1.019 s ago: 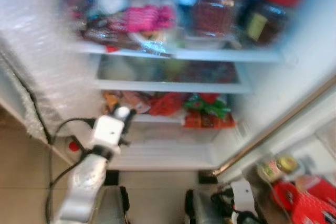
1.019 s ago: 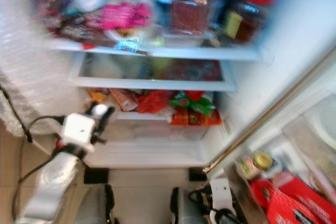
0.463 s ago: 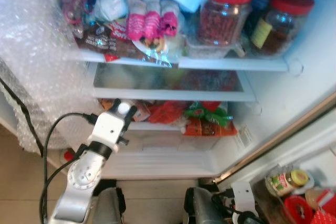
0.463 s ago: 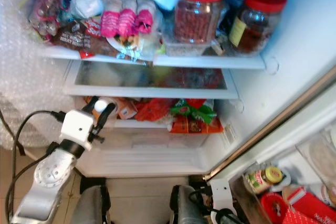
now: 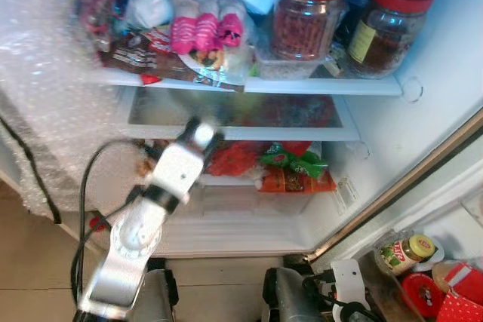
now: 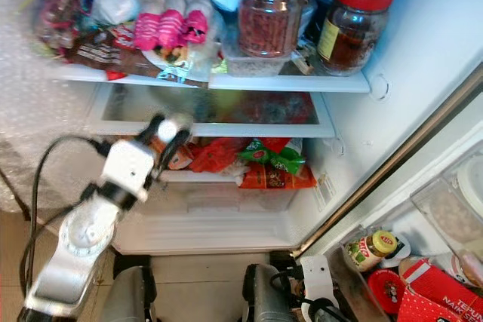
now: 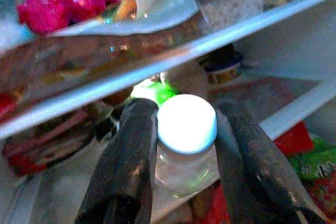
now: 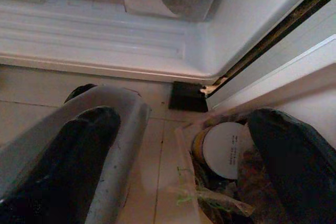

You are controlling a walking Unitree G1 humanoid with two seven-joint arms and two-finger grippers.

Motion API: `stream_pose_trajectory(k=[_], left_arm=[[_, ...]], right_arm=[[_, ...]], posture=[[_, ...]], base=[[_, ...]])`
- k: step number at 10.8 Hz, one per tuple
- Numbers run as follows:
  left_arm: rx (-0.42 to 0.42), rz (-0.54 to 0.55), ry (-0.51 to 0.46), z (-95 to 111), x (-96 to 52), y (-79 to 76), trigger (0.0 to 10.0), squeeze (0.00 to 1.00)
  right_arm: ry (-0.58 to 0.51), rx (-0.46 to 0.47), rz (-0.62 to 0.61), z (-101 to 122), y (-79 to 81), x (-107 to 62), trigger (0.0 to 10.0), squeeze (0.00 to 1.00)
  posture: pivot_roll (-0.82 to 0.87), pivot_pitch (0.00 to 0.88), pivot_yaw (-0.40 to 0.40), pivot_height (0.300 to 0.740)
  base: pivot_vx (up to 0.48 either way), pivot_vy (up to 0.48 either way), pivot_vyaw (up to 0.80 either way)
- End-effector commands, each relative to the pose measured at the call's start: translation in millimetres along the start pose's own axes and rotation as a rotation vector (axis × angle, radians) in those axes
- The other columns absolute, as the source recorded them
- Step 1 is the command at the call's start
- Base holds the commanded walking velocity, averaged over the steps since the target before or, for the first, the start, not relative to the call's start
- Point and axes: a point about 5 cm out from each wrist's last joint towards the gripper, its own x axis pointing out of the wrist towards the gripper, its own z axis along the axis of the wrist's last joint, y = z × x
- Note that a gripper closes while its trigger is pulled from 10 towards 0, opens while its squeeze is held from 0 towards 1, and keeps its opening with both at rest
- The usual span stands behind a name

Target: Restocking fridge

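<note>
My left gripper [image 5: 199, 138] is raised in front of the open fridge, at the height of the glass middle shelf [image 5: 302, 132]. It is shut on a small clear bottle with a white cap [image 7: 187, 127], which stands upright between the two black fingers [image 7: 131, 145]. The bottle's cap [image 6: 173, 123] is level with the shelf's front edge. Behind it in the left wrist view lie a tub [image 7: 223, 66] and something green. My right gripper [image 8: 178, 145] hangs low over the tiled floor by the fridge's bottom corner, open and holding nothing.
The top shelf [image 5: 324, 85] carries two red-lidded jars [image 5: 306, 16], pink packs [image 5: 205, 29] and dark wrappers. Red and green packets [image 5: 290, 167] fill the space below the middle shelf. Bubble wrap [image 5: 45, 96] hangs at the left. The door rack at the lower right holds a yellow-lidded jar [image 5: 407, 250].
My left arm has lifted the bottle up and to the right, from beside the lower packets to the middle shelf's edge. The head camera has shifted slightly.
</note>
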Motion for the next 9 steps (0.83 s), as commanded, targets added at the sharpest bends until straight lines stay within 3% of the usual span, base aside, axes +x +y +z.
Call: stream_pose_trajectory(k=[1, 4, 9], left_arm=[[0.023, 0.003, -0.015, 3, 0.3, 2.1, 10.0, 0.00], [0.043, 0.002, -0.058, 7, 11.5, 5.3, 10.0, 0.00], [0.015, 0.055, 0.000, -26, 11.7, 11.5, 10.0, 0.00]], right_arm=[[0.238, 0.020, 0.022, -56, 10.7, -20.5, 10.0, 0.00], [0.235, 0.023, 0.017, -56, 10.4, -20.5, 10.0, 0.00], [0.226, 0.027, 0.009, -55, 9.6, -20.3, 10.0, 0.00]], posture=[[-0.10, 0.211, -0.062, 0.585], [-0.11, 0.211, -0.067, 0.585], [-0.12, 0.214, -0.074, 0.585]], base=[[0.000, 0.000, 0.00], [0.000, 0.000, 0.00], [0.000, 0.000, 0.00]])
